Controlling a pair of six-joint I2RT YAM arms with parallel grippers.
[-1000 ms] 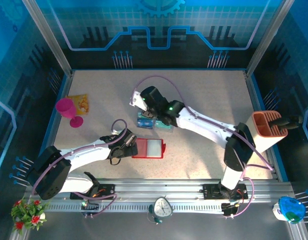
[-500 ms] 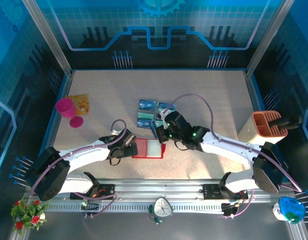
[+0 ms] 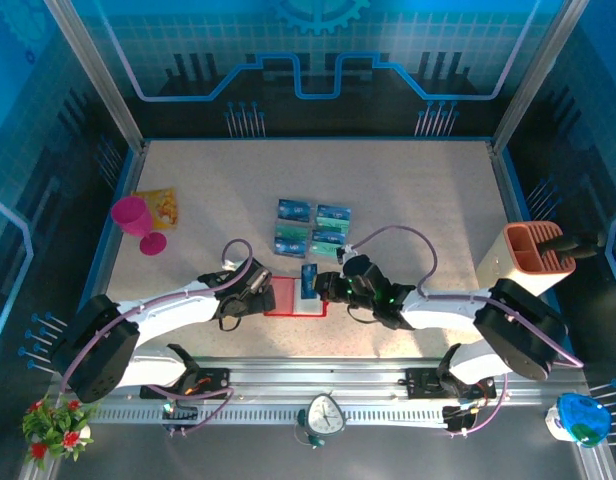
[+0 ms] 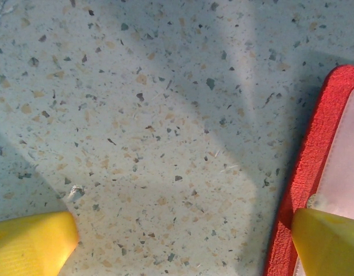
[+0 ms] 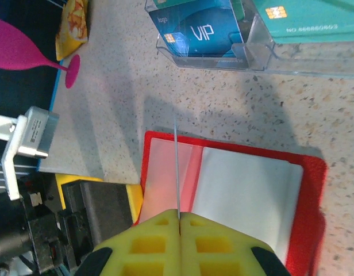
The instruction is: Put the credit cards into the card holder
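Note:
The red card holder lies open near the front of the table, its clear pockets facing up. My right gripper is shut on one blue credit card. It holds the card on edge above the holder's right pocket, where it shows as a thin line. Several more blue and teal credit cards sit in clear trays behind the holder. My left gripper is open and low on the table, with one yellow fingertip on the holder's left edge.
A pink goblet and a yellow-orange packet stand at the left edge. An orange-brown slotted organizer is at the right edge. A small clock sits on the front rail between the arm bases.
My right arm has swung back from the card trays to the holder, carrying one card with it. The left arm has stayed at the holder's left edge.

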